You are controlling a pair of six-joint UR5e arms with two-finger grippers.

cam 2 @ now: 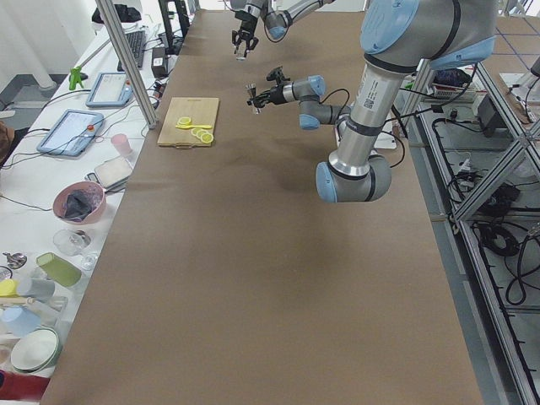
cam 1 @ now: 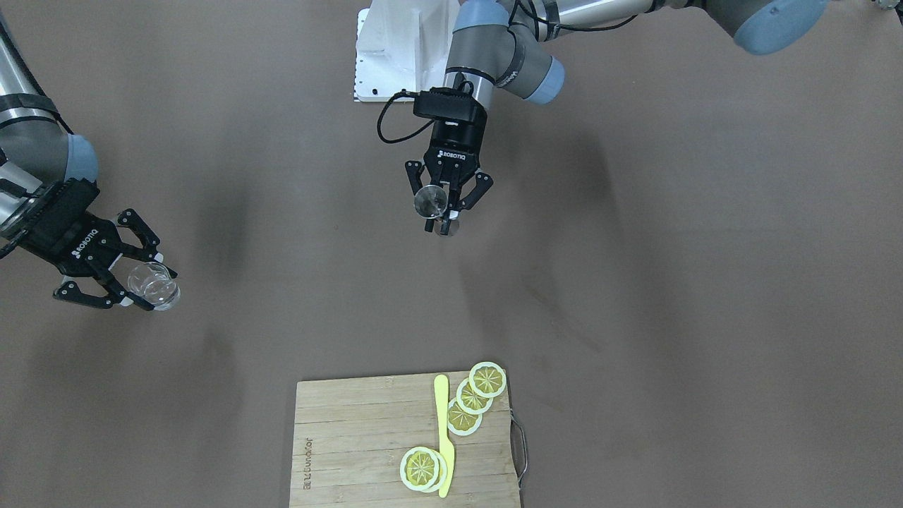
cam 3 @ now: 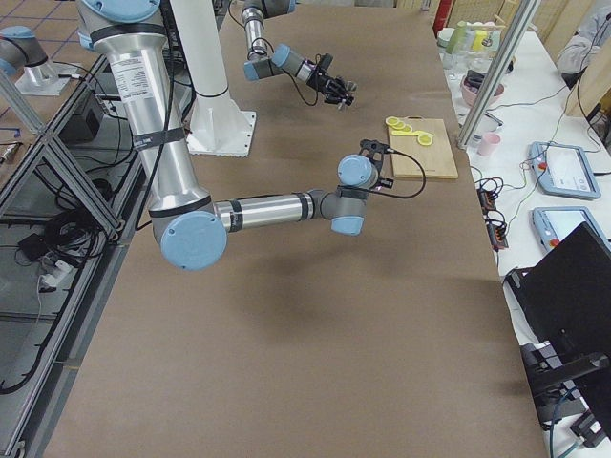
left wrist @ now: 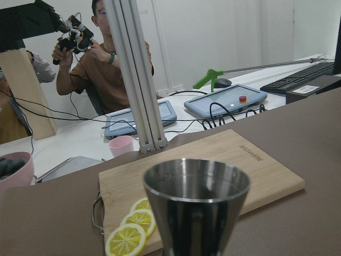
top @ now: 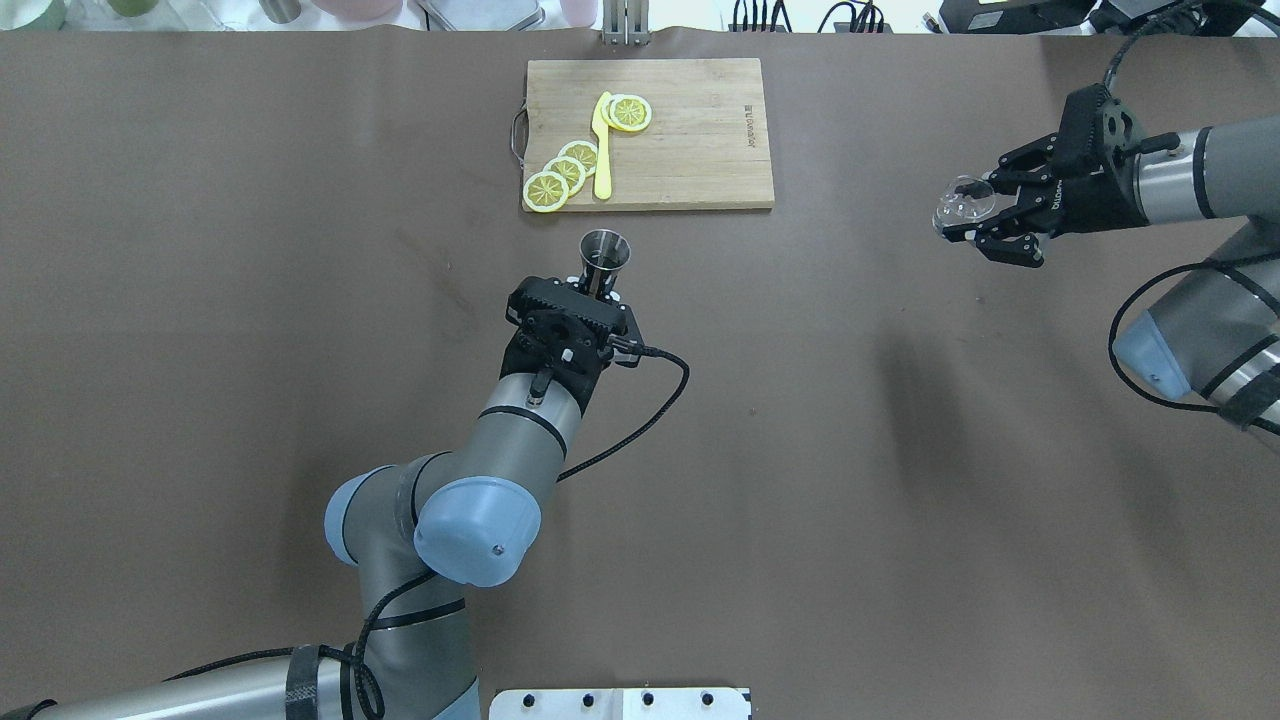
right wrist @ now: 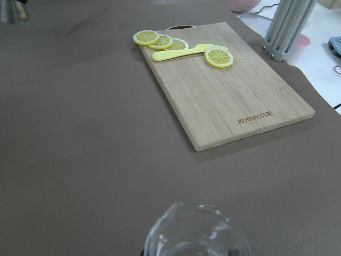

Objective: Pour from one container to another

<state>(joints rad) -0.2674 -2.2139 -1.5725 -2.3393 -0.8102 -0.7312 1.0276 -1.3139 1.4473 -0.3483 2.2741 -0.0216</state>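
The steel jigger [top: 605,250] stands upright in my left gripper [top: 602,288], which is shut on its narrow waist, just short of the chopping board. It shows in the front-facing view too, the jigger [cam 1: 430,201] in the left gripper [cam 1: 443,214], above the table's middle. The jigger's upper cone [left wrist: 197,205] stands in the lower middle of the left wrist view. Far off at the table's right side, my right gripper [top: 955,212] is shut on the clear glass [top: 965,200], held off the table. The glass [cam 1: 152,283] sits between the right gripper's [cam 1: 155,289] fingers, and its rim [right wrist: 196,232] lies at the right wrist view's bottom edge.
A wooden chopping board [top: 700,130] at the far edge carries several lemon slices [top: 565,172] and a yellow knife [top: 603,150]. A white base plate [cam 1: 388,49] sits by the robot. Beyond the far edge stand a metal post [left wrist: 136,74], tablets, bowls and a seated person [left wrist: 106,64].
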